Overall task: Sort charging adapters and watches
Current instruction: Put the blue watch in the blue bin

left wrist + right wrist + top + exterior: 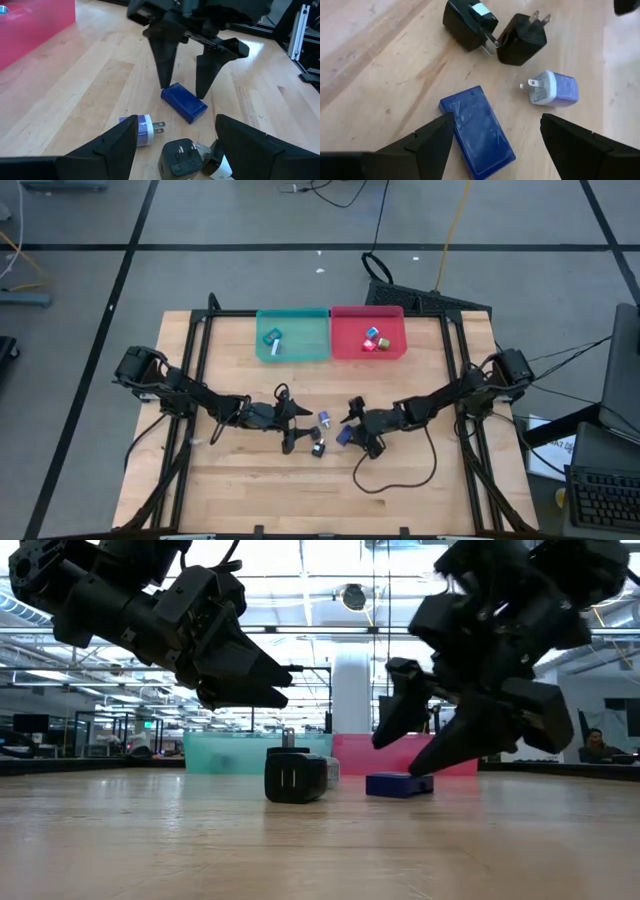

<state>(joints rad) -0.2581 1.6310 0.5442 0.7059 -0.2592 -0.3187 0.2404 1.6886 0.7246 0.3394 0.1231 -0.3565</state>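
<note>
The teal bin (pixel 293 336) at the table's far edge holds a teal watch with a whitish strip (pixel 273 338); the red bin (pixel 367 333) beside it holds three small adapters (pixel 376 339). My right gripper (pixel 347 425) stands low over the dark blue watch (pixel 477 131), fingers wide astride it, one tip touching it but not clamping. My left gripper (pixel 299 420) hovers wide and empty near two black adapters (pixel 493 29) and a light blue adapter (pixel 553 88) at mid-table.

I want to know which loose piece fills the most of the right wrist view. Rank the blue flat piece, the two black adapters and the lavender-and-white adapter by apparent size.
1. blue flat piece, though it lies nearest the camera.
2. The two black adapters look alike; no ranking.
3. lavender-and-white adapter.
</note>
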